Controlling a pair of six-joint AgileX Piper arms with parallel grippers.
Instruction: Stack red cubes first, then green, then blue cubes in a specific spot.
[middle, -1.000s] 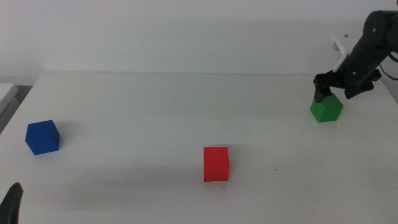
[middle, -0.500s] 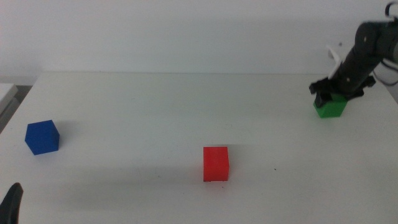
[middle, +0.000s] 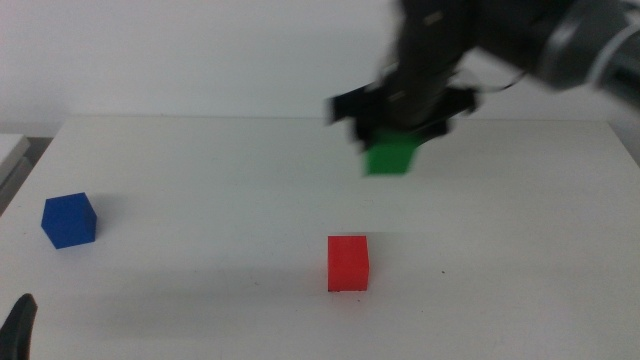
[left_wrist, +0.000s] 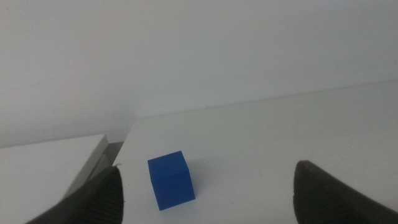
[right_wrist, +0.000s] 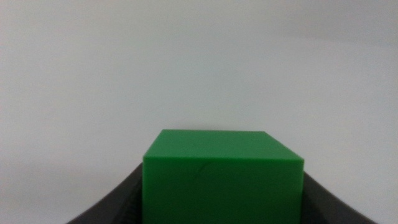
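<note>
The red cube (middle: 348, 263) sits on the white tabletop in the front middle. My right gripper (middle: 398, 135) is shut on the green cube (middle: 390, 156) and holds it in the air behind and a little right of the red cube; the arm is blurred by motion. In the right wrist view the green cube (right_wrist: 222, 168) fills the space between the jaws of my right gripper (right_wrist: 222, 193). The blue cube (middle: 69, 220) rests at the far left. My left gripper (left_wrist: 211, 205) is open with the blue cube (left_wrist: 171, 180) ahead of it; it waits at the bottom left corner (middle: 18, 325).
A pale flat object (middle: 10, 150) lies beside the table's left edge. A tiny dark speck (middle: 444, 271) marks the tabletop to the right of the red cube. The table's far edge meets a plain white wall.
My right gripper closed on the green cube at the far right, lifted it and swung it left to above the middle of the table. The red and blue cubes have not moved.
</note>
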